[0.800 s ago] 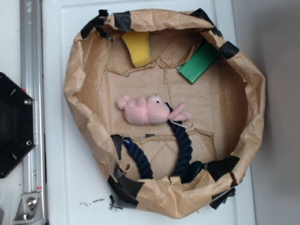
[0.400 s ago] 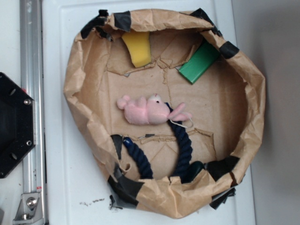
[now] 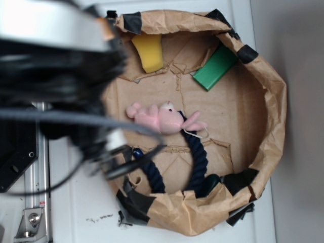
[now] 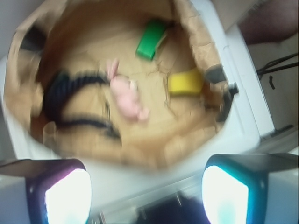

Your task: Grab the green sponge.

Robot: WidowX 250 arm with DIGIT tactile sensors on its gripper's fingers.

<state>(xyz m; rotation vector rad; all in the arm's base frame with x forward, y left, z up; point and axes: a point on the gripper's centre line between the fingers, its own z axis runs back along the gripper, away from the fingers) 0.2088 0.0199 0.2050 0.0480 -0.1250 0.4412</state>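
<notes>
The green sponge (image 3: 215,67) is a flat bright green block leaning against the upper right wall of a brown paper basin (image 3: 276,111). The wrist view shows the green sponge (image 4: 152,38) far ahead near the top, blurred. My gripper (image 4: 147,196) is open: its two pads stand wide apart at the bottom corners with nothing between them. It hovers outside the basin's near rim (image 4: 28,107), well short of the sponge. In the exterior view my blurred arm (image 3: 61,86) covers the upper left and hides the basin's left wall.
A yellow wedge sponge (image 3: 148,52) lies at the basin's top. A pink plush toy (image 3: 162,119) rests in the middle on a dark blue rope (image 3: 197,157) that loops toward the bottom rim. A metal rail (image 3: 35,202) and a black base (image 3: 15,157) stand at the left.
My arm has swung into the exterior view from the left, blurred with motion; before it was out of sight. The objects in the basin have not moved.
</notes>
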